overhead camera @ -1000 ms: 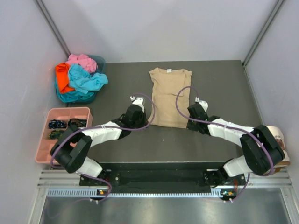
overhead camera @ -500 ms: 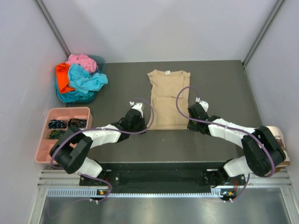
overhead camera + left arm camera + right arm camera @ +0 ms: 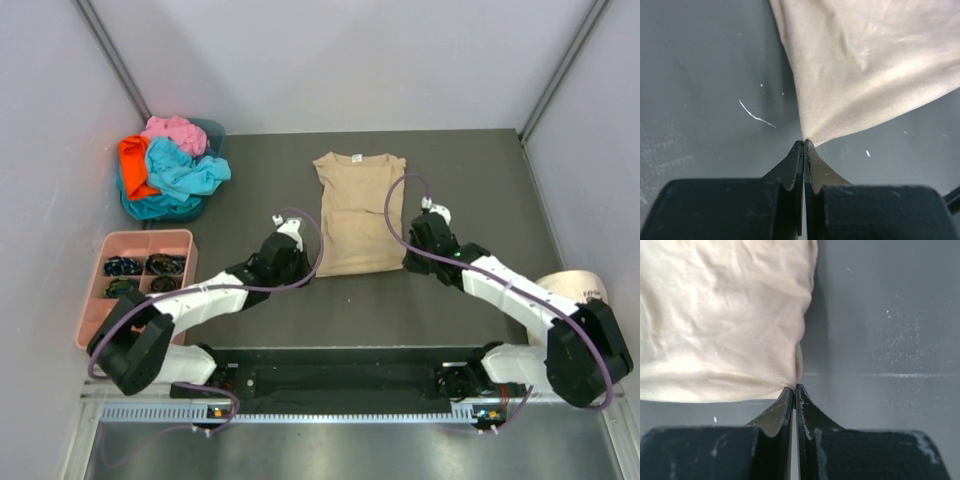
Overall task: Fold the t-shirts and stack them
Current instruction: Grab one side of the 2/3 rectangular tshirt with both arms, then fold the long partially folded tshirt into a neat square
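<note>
Black jaws on the left arm (image 3: 215,290) are pressed together on the near left hem corner of the tan shirt (image 3: 358,205). Those on the right arm (image 3: 505,285) are clamped on the near right corner in the same way. Both wrist views show cloth pinched at the tips and drawn into a small peak.

A pink tray (image 3: 88,335) sits at the near left edge of the worktop (image 3: 470,180), and a cream cap (image 3: 578,287) lies at the near right. Neither belongs to the job.

The tan shirt lies flat in the middle of the worktop with its collar away from the arms. Its sides appear already turned in, leaving a narrow strip.

At the far left, the turquoise shirt (image 3: 185,172), orange shirt (image 3: 133,165) and pink shirt (image 3: 172,132) lie crumpled in one heap.

Judged from this, the task is early. The first shirt looks partly folded, with a hem-to-collar fold probably next. The other three are untouched and no stack exists.
</note>
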